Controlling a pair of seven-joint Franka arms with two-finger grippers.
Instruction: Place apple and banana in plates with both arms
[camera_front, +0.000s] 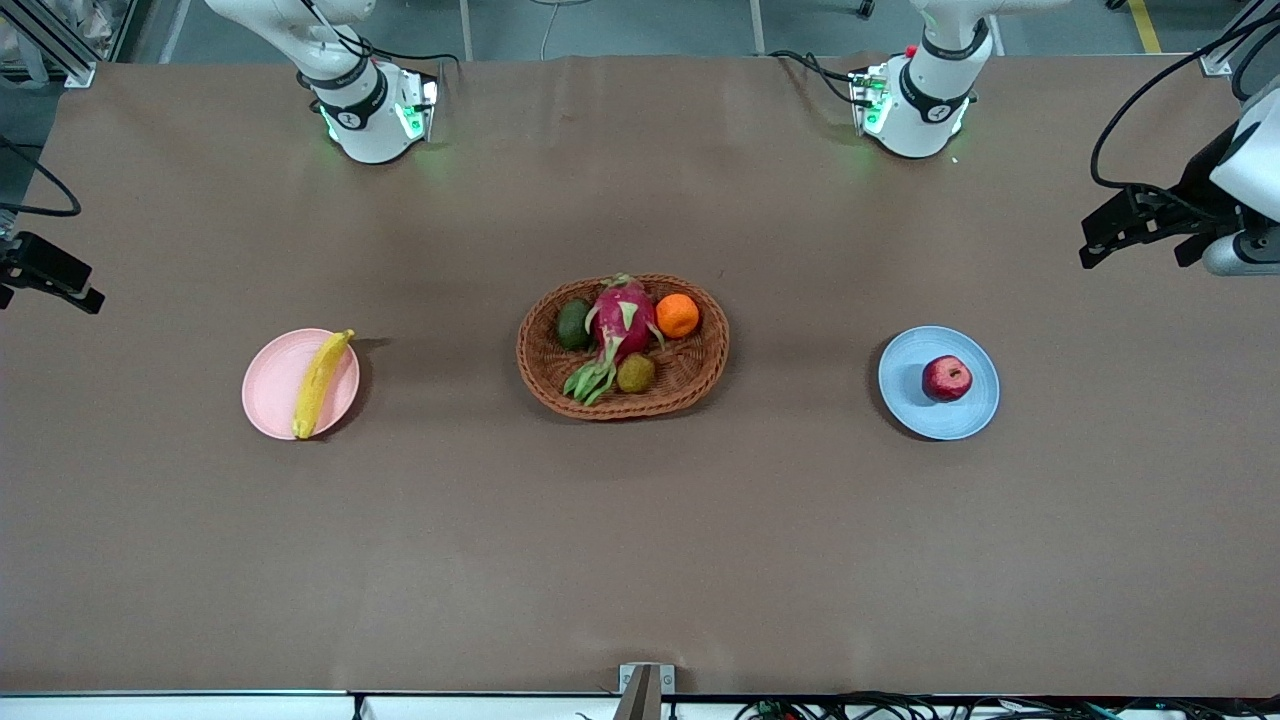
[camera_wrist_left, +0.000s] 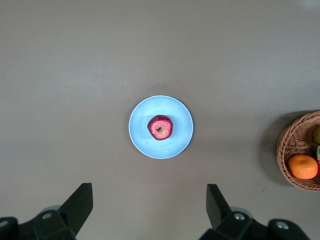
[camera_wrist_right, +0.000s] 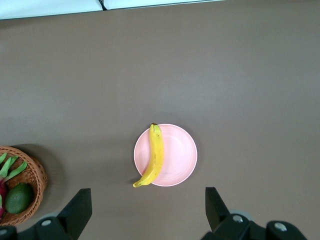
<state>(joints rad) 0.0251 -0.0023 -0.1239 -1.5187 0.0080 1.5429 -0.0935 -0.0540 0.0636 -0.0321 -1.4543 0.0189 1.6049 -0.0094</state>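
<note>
The banana (camera_front: 318, 384) lies on the pink plate (camera_front: 270, 400) toward the right arm's end of the table, one tip poking just past the rim, and level with it toward the left arm's end the apple (camera_front: 946, 378) sits on the blue plate (camera_front: 905, 395). Between them, a little farther from the front camera, the wicker basket (camera_front: 690, 375) holds a dragon fruit (camera_front: 622, 318), an orange (camera_front: 677, 315) and an avocado (camera_front: 573, 324) (plus one small brownish fruit). The right gripper (camera_wrist_right: 149, 210) hangs high over the table just off the pink plate, fingers spread wide and empty, and the left gripper (camera_wrist_left: 150, 205) hangs likewise near the blue plate, also wide and empty.
</note>
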